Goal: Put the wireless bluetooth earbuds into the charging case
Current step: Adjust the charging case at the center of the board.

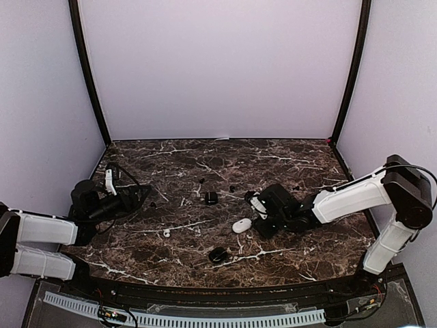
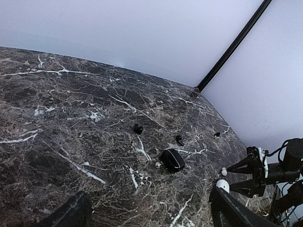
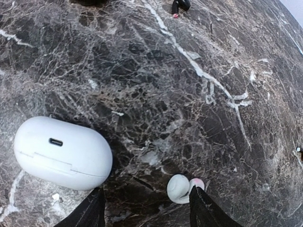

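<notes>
Pale walls close in a dark marble counter (image 1: pixel 177 160) veined with white. Your right arm (image 1: pixel 348 198) stretches low across it toward the white charging case (image 3: pixel 61 151), which lies shut on the marble with its port showing. Your left arm (image 1: pixel 41 236) sits well away from that case, at the counter's left edge. Your right pincer (image 3: pixel 147 191) stands just beside the case with its jaws apart and clamped on nothing. Your left pincer (image 2: pixel 149 198) is spread wide with only bare marble between its fingers. A black case (image 1: pixel 211 198) rests beyond the white case and a little left of it. A second black case (image 1: pixel 218 254) lies on the near side of the white case, toward the arm bases. One white earbud (image 3: pixel 180 188) lies on the marble near the white case, apart from it, between the right pincer's fingers and close against one of them. Whether it touches that finger you cannot tell. The other white earbud (image 1: pixel 166 233) lies well left of the case. A black earbud (image 1: pixel 231 188) sits beyond the case, with a further black bud (image 1: pixel 201 180) past the first black case.
</notes>
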You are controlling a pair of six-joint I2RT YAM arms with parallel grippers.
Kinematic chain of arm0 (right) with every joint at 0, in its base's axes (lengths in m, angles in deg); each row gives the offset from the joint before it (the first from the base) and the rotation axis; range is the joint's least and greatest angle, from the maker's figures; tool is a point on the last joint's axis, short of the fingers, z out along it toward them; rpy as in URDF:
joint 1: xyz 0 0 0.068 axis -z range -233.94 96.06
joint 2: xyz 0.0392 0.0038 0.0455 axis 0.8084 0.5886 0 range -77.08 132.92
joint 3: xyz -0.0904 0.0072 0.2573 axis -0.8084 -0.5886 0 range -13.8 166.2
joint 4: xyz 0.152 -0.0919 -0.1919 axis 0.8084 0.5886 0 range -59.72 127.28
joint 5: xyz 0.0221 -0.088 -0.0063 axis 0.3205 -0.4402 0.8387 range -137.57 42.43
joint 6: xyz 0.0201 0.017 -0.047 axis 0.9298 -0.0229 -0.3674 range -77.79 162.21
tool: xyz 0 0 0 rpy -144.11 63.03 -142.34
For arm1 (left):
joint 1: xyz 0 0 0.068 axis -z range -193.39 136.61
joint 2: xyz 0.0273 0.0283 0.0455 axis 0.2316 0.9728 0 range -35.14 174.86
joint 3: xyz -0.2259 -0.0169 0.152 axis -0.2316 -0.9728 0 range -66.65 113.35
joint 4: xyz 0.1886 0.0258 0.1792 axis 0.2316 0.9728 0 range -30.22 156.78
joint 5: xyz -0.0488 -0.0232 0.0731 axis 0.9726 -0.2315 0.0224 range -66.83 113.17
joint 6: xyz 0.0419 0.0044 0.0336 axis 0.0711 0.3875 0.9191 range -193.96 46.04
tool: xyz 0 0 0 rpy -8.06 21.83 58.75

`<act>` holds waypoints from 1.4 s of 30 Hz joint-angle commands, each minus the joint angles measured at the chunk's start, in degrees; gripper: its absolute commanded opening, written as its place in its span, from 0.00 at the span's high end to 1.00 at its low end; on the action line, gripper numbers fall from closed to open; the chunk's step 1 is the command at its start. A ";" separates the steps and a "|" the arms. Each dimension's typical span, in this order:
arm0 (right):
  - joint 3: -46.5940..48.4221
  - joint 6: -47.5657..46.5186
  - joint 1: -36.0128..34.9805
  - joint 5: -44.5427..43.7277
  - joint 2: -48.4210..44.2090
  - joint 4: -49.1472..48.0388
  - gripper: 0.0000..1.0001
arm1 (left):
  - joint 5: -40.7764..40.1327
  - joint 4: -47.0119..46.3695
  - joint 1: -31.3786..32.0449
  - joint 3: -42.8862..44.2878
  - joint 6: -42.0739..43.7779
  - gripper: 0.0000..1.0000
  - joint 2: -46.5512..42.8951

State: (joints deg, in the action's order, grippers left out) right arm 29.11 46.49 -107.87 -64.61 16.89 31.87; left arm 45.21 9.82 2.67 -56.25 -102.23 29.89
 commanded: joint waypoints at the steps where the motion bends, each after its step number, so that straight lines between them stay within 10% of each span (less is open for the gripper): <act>1: 2.72 0.64 1.05 -1.46 1.72 -2.04 0.39 | 0.80 -1.01 0.47 1.07 0.33 0.01 0.57; 17: 9.30 -1.24 1.29 7.07 6.98 -2.30 0.42 | 1.61 -1.29 3.12 3.05 2.25 0.01 4.08; 32: 4.16 4.21 12.44 18.90 -6.33 -4.16 0.44 | -9.49 7.76 28.25 13.83 24.81 0.01 16.10; 42: -2.09 8.03 18.12 24.13 -9.62 -16.86 0.43 | -3.28 20.01 32.65 28.03 32.72 0.01 29.97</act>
State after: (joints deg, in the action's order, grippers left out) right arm 29.42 52.48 -90.34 -45.27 8.41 23.43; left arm 40.82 22.39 33.92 -33.26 -75.19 57.81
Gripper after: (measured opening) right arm 0.568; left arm 0.991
